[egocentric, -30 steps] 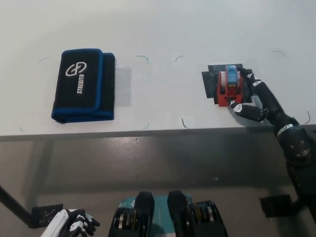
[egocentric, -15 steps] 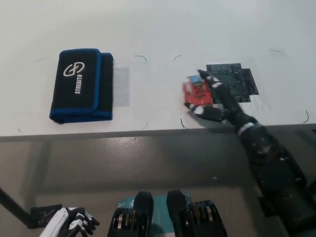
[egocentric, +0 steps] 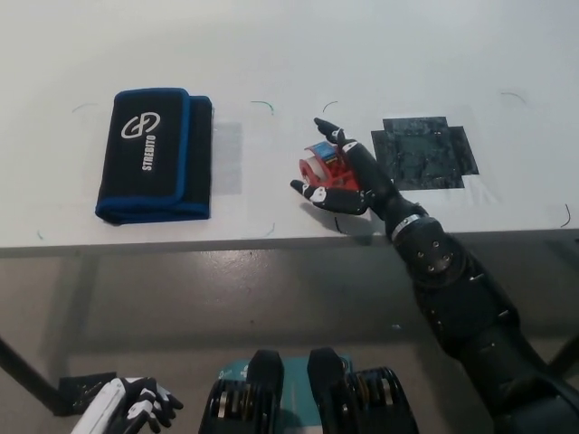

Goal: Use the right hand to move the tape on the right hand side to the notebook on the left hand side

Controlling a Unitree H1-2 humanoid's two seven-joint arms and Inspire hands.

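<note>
The tape dispenser (egocentric: 321, 165), a red holder with a roll in it, sits in the black right hand (egocentric: 339, 176) above the white table (egocentric: 362, 54), roughly midway between the dark patterned mat (egocentric: 425, 152) on the right and the notebook (egocentric: 154, 155) on the left. The fingers are spread along its far and near sides with the palm behind it, so the hand is open around the dispenser, though whether it is clear of the tabletop or just brushing it cannot be told from this steep angle.

The hold looks like a loose cradle, not a firm pinch (much of the red body shows between the fingers), so my worry is that a quick sweep leftward could let it roll out and land short of the notebook, near the table's front edge. The notebook's cover is soft-looking fabric with a raised blue border; a dispenser set down on that rim could tip or slide off.

The cover carries a white round logo and the word "STREBITO" printed sideways along it. No writing on the dispenser is legible.

The white left hand (egocentric: 127, 409) rests low at the bottom left, well away from the table.
</note>
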